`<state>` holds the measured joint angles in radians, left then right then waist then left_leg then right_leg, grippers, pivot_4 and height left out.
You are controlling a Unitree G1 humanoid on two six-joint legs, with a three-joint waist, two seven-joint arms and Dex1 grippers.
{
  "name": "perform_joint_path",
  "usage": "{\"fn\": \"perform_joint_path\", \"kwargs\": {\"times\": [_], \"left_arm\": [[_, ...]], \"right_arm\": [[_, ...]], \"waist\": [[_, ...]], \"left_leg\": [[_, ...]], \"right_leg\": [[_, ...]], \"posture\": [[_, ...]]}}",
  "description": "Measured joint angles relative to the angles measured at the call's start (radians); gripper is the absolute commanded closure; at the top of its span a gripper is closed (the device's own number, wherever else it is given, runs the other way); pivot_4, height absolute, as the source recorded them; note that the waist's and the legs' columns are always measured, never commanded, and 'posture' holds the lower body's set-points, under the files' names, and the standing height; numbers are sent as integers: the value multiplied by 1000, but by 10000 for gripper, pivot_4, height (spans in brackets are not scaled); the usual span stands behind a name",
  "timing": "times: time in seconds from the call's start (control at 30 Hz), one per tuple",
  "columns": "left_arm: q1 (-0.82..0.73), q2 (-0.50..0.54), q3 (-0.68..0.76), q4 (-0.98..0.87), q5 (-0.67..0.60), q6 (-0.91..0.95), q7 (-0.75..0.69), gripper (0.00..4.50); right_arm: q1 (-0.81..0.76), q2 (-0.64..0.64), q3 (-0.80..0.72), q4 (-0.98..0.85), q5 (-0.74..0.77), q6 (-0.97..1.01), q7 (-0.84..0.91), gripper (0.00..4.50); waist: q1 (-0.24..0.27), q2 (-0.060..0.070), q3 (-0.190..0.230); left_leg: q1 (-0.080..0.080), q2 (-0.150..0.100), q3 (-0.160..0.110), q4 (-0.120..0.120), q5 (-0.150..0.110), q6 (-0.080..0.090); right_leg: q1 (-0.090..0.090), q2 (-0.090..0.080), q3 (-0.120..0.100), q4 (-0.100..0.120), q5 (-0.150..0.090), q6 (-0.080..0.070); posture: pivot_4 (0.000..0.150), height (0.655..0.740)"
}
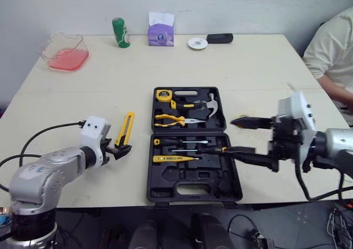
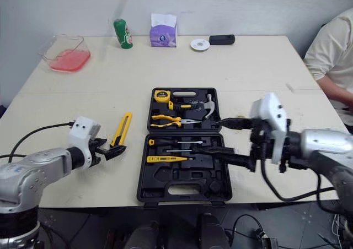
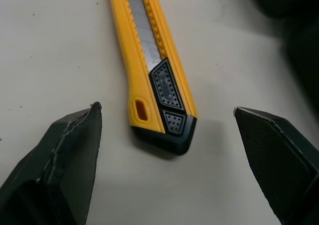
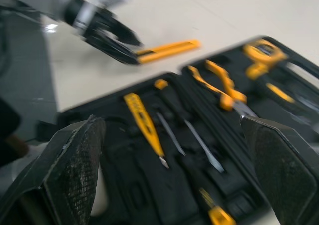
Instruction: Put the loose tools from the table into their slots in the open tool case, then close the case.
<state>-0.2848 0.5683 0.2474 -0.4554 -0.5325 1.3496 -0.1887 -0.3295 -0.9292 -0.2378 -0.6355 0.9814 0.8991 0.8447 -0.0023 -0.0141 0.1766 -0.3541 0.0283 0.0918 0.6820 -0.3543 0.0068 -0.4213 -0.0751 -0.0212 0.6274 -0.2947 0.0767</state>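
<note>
A yellow utility knife (image 1: 127, 129) lies on the table left of the open black tool case (image 1: 190, 144). My left gripper (image 1: 118, 150) is open at the knife's near, black-capped end (image 3: 167, 130), one finger on each side, not touching it. The case holds a tape measure (image 1: 164, 95), hammer (image 1: 211, 104), pliers (image 1: 171, 118) and screwdrivers (image 1: 176, 150). My right gripper (image 1: 242, 139) hovers open over the case's right edge, nothing between its fingers (image 4: 75, 170).
At the table's far edge stand a pink-filled clear container (image 1: 63, 53), a green can (image 1: 121, 32), a purple tissue box (image 1: 160, 31), a white disc (image 1: 197, 43) and a black object (image 1: 219, 38). A person's arm (image 1: 331, 56) is at the right.
</note>
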Motion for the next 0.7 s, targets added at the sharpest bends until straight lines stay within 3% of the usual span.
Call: {"fn": "perform_joint_path", "kwargs": {"times": [0.27,0.37,0.53,0.63,0.7], "left_arm": [[-105,-60,-98,86,102,-15,68,492],[-106,-93,-107,106,132,-39,87,8165],[-114,-131,-88,119,166,-59,99,30263],[-118,-128,-79,115,165,-46,80,31060],[-112,-71,-79,115,148,-49,20,31060]], "right_arm": [[-96,79,167,-9,-20,-5,-44,0],[-96,83,178,-6,-36,-10,-49,0],[-96,95,189,-5,-42,-23,-53,0],[-96,95,189,-1,-51,-27,-53,0],[-96,94,189,3,-56,-28,-52,0]], "waist": [[8,-1,-1],[10,1,-2],[22,2,-3],[24,2,-3],[20,0,-2]], "left_leg": [[1,-1,-1,0,1,0],[2,-1,-2,0,1,1],[2,-1,-2,0,1,1],[2,-2,-2,0,1,2],[1,-1,-2,0,1,1]], "right_leg": [[1,-2,-1,2,0,0],[2,-3,-1,2,0,0],[3,-3,-2,1,0,0],[3,-3,-2,0,0,1],[2,-3,-2,0,0,1]], "posture": [[1500,7400],[1500,7400],[1500,7400],[1500,7400],[1500,7400]]}}
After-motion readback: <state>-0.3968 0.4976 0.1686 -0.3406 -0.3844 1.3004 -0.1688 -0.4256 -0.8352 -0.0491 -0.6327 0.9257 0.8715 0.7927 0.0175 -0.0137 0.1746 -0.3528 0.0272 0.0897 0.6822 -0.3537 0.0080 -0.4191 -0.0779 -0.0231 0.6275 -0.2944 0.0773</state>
